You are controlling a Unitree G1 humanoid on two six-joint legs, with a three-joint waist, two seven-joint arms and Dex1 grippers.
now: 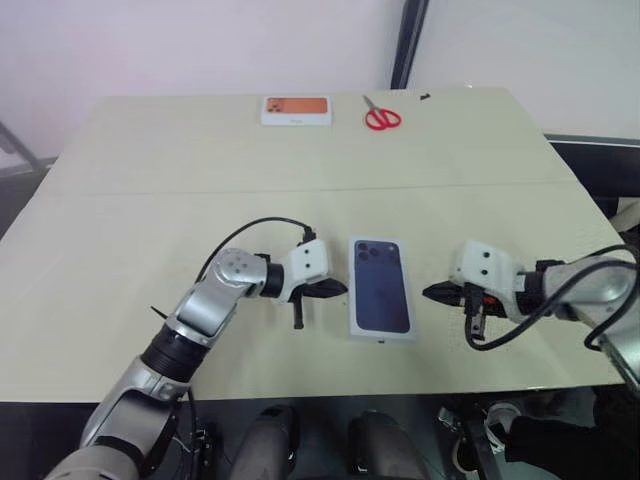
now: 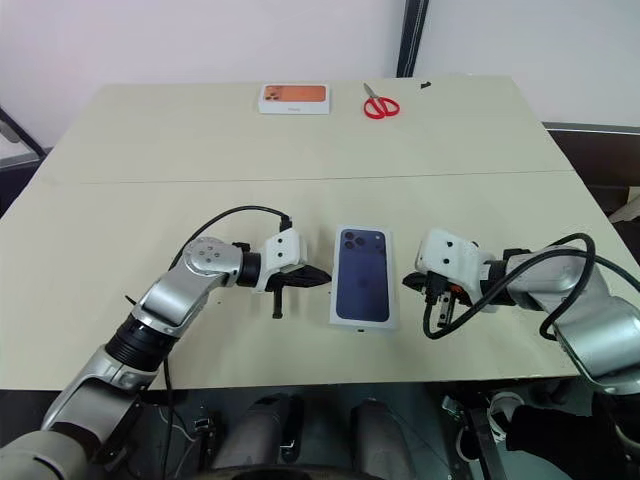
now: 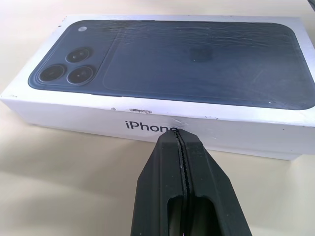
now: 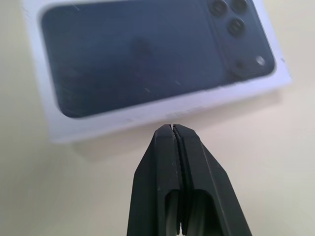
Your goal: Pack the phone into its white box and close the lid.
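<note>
**Lid on, pincers flanking the box**

Left pincer (image 1: 335, 290) and right pincer (image 1: 432, 293), both pressed together and empty, flank the shallow white cardboard lid with its printed navy phone (image 1: 381, 287), seated on the beige tabletop (image 1: 150, 220). Closing looks finished; next, probably bring the right pincer up against the box.

One readable text: "iPhone" in dark letters on the white side wall of the lid (image 3: 162, 125), lower centre of the left wrist view, last letter partly covered by the left end effector (image 3: 178, 133).

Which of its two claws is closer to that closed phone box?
Left. The left gripper nearly touches the lid on its side; the right gripper sits farther off the opposite side.
</note>
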